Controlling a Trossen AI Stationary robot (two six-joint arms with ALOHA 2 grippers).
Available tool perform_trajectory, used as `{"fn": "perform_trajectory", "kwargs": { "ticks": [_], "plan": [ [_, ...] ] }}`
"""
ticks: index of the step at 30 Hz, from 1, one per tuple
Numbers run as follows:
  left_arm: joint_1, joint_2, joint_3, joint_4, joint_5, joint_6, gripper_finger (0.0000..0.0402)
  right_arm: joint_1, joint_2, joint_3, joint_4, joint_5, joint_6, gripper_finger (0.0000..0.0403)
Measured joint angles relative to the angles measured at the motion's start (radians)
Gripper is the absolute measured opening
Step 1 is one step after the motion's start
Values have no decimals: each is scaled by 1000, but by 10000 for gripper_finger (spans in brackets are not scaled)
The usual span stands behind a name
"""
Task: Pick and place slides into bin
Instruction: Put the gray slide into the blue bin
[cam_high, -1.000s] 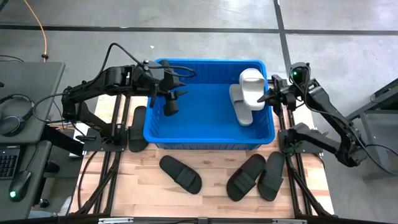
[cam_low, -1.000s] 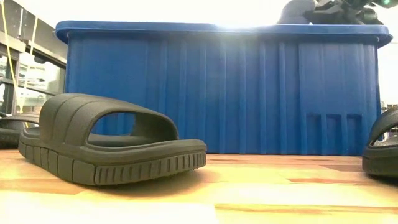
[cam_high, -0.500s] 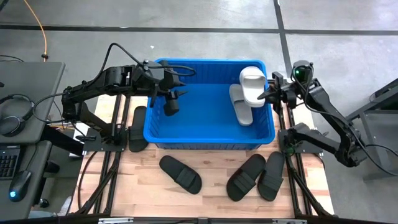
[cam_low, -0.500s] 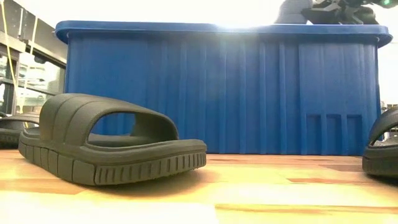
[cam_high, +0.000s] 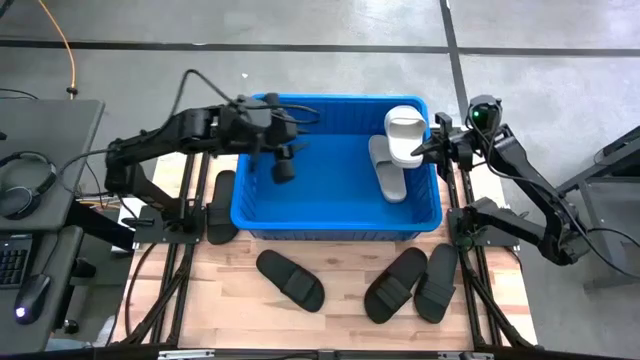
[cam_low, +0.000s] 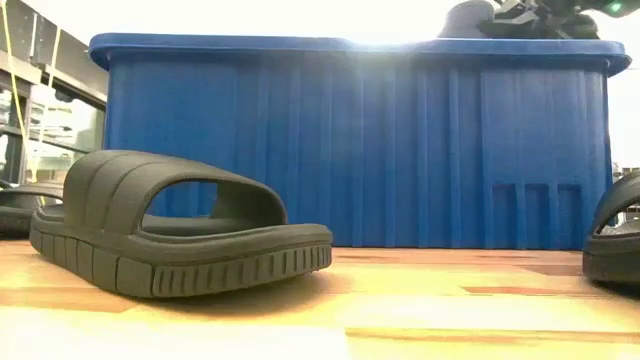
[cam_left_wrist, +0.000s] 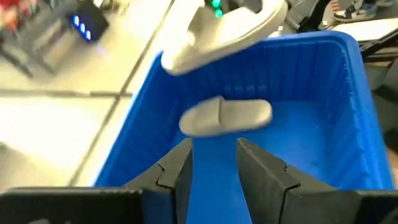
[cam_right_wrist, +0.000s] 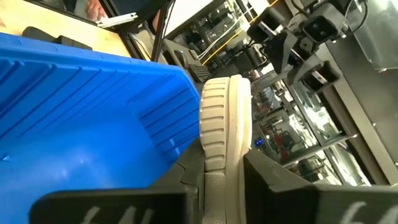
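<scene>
1. Since half a second ago, the left end effector (cam_high: 284, 160) has slid a little farther over the bin (cam_high: 335, 226) and turned a bit. The right end effector (cam_high: 425, 152) has hardly moved.

2. High view: one light grey slide (cam_high: 386, 171) lies flat inside the bin, so that one is done. A second grey slide (cam_high: 404, 133) is held up over the bin's right end by the right end effector, which pinches it. It is not dropped yet. Four black slides are left on the worktop (cam_high: 340, 310): one (cam_high: 222, 205) beside the bin's left wall, one (cam_high: 290, 279) in front of the bin, and a pair (cam_high: 396, 284) (cam_high: 437, 281) near the front right. So the job looks less than half done. The left end effector hangs over the left part of the bin and holds nothing that I can see.

3. Low view: a black slide (cam_low: 170, 235) sits on the worktop in front of the bin's tall blue wall (cam_low: 350, 150). Bits of other black slides peek in at both edges.

4. Left wrist view: the left end effector's fingers (cam_left_wrist: 177, 171) are spread apart, with only the blue bin floor between them. Farther off are the grey slide on the floor (cam_left_wrist: 226, 117) and the held one (cam_left_wrist: 224, 34) above it.

5. Right wrist view: the right end effector's fingers (cam_right_wrist: 273, 171) are pressed on the held slide's sole (cam_right_wrist: 224, 124), which stands on edge beside the bin wall (cam_right_wrist: 93, 74).
</scene>
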Motion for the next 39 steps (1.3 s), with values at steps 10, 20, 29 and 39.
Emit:
{"fn": "perform_trajectory", "kwargs": {
  "ticks": [10,20,29,39],
  "plan": [
    [167,167,0,334,241,-121,113,0,4,0,28,-42,44,31],
    [187,315,-1,563,277,-69,181,1,4,0,31,-51,98,28],
    [186,337,0,630,325,-69,229,78,4,0,47,-47,131,26],
    [187,255,0,525,409,-139,204,249,20,27,312,124,518,25]
  ]
}}
